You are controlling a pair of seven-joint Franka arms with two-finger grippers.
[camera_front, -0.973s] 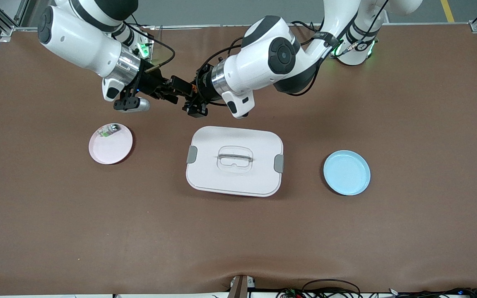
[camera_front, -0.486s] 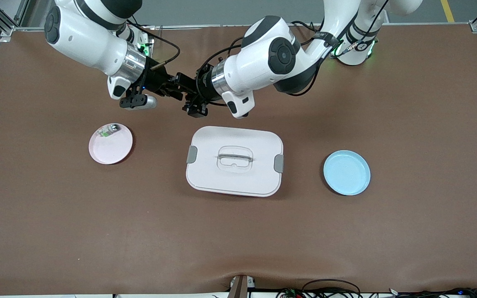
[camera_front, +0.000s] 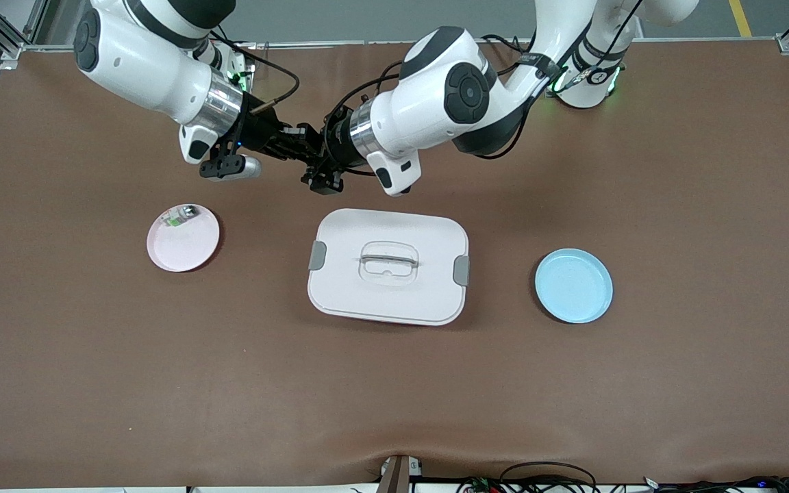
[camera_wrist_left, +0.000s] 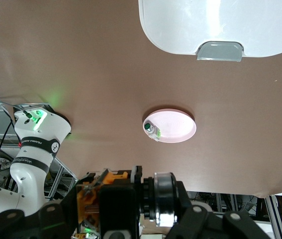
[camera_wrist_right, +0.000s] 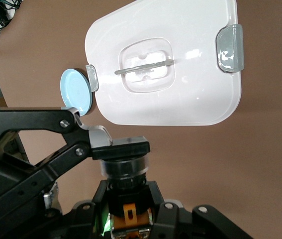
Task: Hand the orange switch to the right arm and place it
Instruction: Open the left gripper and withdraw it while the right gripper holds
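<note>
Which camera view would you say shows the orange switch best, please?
The right wrist view: the orange switch fills the foreground with its black body and orange mark. The left wrist view shows it partly; the front view hides it among both grippers.

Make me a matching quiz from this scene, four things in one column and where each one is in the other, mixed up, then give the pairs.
Things:
1. orange switch
2. white-and-green part
3. blue plate
4. white lidded box

Places:
A. mid-table, between the two plates
B. on the pink plate
C. up in the air, gripped between the left gripper and right gripper
D. toward the left arm's end of the table, nothing on it

Pairs: 1-C, 2-B, 3-D, 4-A
</note>
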